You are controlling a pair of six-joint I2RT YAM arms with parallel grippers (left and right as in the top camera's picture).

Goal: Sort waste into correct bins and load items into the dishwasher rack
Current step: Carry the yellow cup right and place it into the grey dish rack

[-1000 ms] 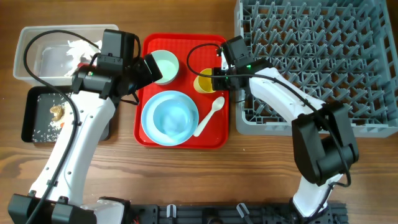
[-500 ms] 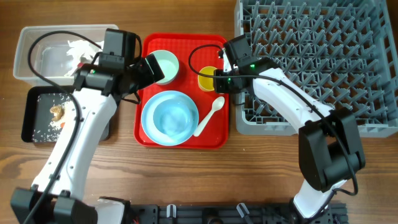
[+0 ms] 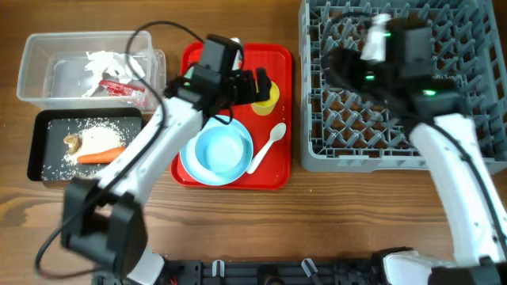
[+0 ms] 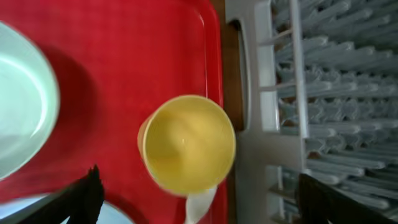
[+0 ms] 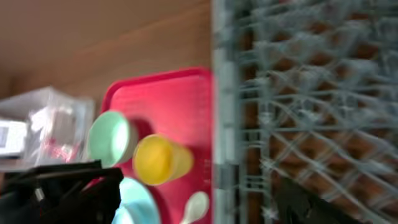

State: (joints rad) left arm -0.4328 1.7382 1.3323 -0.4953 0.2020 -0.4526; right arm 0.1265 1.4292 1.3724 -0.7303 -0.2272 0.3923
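Left tool point(image 4: 198, 180), wide open and empty, above yellow cup point(image 4: 186, 140) on red tray point(image 4: 124, 50); right tool point(image 5: 199, 186), likewise spread and empty, over rack point(image 3: 475, 119) at 3 o'clock.

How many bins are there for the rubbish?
2: a clear tub at the overhead view's top left, and a black tray directly below it in that view.

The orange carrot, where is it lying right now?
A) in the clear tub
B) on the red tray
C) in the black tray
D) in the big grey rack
C: the overhead view shows the orange carrot lying inside the black tray, next to the white rice grains.
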